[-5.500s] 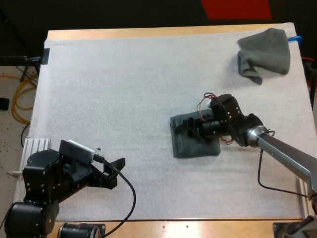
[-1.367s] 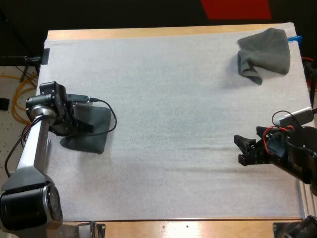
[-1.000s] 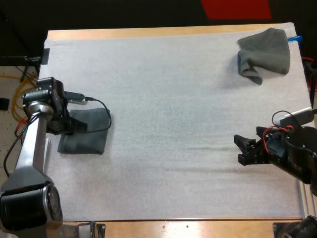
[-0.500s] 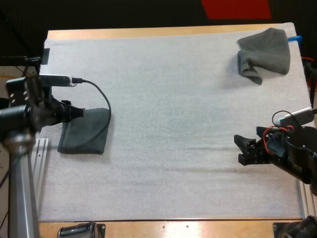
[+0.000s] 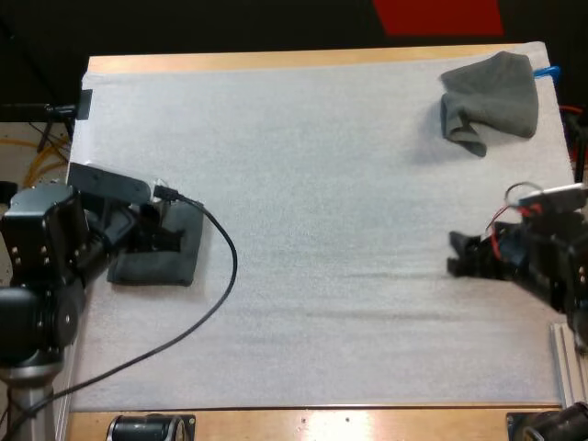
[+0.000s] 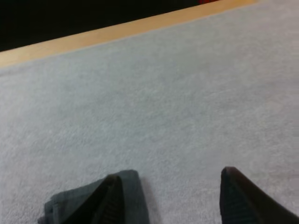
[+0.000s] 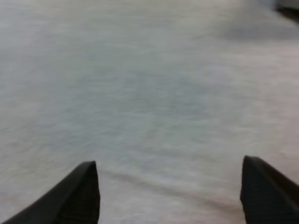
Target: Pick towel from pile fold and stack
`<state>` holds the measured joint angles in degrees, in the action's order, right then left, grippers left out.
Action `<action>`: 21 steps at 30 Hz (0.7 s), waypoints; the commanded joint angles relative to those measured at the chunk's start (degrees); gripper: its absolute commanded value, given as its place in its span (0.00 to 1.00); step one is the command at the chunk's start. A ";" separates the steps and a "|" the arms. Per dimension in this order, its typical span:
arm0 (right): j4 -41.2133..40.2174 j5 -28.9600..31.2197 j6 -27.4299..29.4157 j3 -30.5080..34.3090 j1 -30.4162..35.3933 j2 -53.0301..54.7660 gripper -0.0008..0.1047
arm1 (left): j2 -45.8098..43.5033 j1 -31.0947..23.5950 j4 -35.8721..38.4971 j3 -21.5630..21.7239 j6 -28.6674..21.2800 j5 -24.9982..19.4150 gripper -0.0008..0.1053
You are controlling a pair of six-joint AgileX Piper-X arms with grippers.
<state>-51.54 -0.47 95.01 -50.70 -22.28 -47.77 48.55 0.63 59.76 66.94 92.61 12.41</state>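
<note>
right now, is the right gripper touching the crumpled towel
Apart. The high view shows bare white mat between the right gripper and the crumpled towel at the mat's far corner.

White mat [image 5: 322,230] covers the wooden table [image 5: 276,61], nearly edge to edge. Dark beyond the far side, one red strip [image 5: 439,16] up there. Pale speckled floor [image 5: 16,158] at the left.

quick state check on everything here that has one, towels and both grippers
folded towel: folded, lying flat on the mat, not gripped
crumpled towel: crumpled, untouched at the mat's far right corner
left gripper: open, high above the folded towel
right gripper: open, over bare mat, holding nothing
</note>
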 commanded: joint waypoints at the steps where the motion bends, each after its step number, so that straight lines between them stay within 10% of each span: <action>1: 0.36 0.47 1.55 -0.45 2.01 0.01 0.59 | -0.59 0.50 -0.48 0.51 0.62 0.13 0.43; 12: -4.00 -3.63 10.22 -0.45 22.04 3.86 0.59 | -6.73 1.19 -0.48 -0.89 -2.56 -2.98 0.43; 21: -10.96 -0.05 13.29 -0.45 22.97 15.21 0.59 | -17.03 1.19 -0.48 -4.76 -5.61 -4.27 0.43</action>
<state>-62.02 -1.05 107.40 -50.70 0.47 -33.42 32.35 1.54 59.81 62.05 87.35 8.70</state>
